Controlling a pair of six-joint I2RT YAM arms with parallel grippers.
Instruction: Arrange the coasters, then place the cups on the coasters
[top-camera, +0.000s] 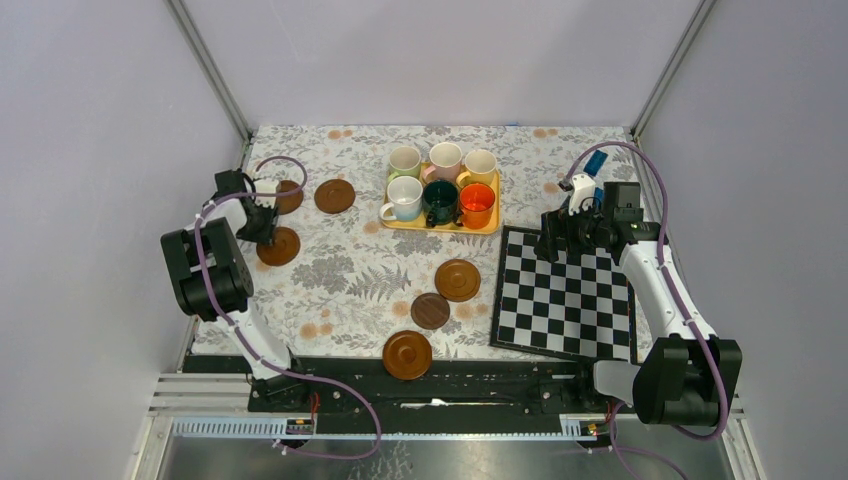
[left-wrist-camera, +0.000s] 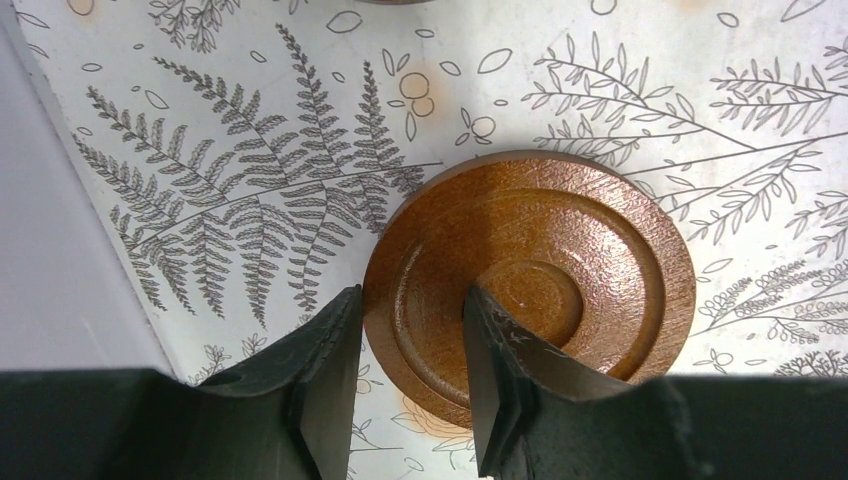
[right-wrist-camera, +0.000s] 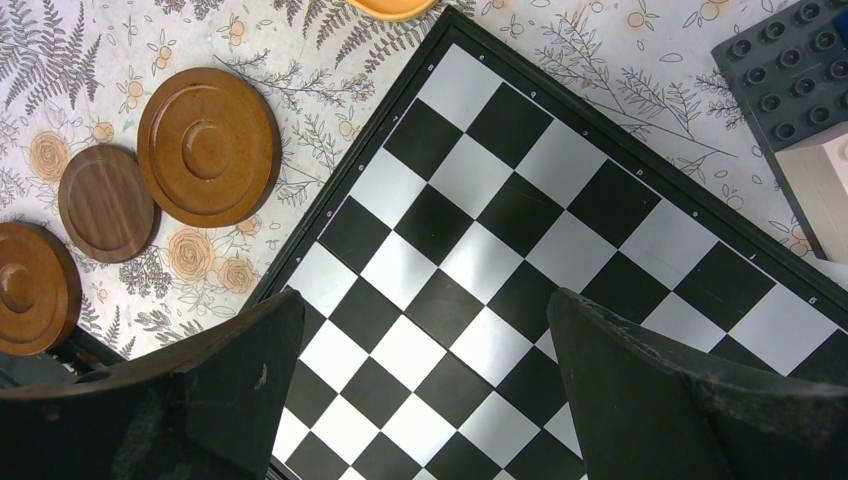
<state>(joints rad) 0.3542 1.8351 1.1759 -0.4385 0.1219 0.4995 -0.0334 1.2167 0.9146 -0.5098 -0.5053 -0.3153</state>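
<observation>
My left gripper (left-wrist-camera: 410, 292) is shut on the near rim of a reddish-brown coaster (left-wrist-camera: 560, 265), one finger outside the edge and one on its face. From above, this coaster (top-camera: 280, 248) lies at the left of the cloth under the left gripper (top-camera: 262, 228). Two coasters (top-camera: 334, 196) lie behind it and three (top-camera: 457, 280) sit near the front centre. The cups (top-camera: 441, 202), six of them, stand together on a yellow tray (top-camera: 438, 226). My right gripper (right-wrist-camera: 425, 295) hangs open over the chequered board (right-wrist-camera: 520, 215), holding nothing.
A black-and-white chequered board (top-camera: 565, 292) lies at the front right. Dark grey and white toy blocks (right-wrist-camera: 790, 70) stand beside its far edge. Grey walls close in the table on the left, back and right.
</observation>
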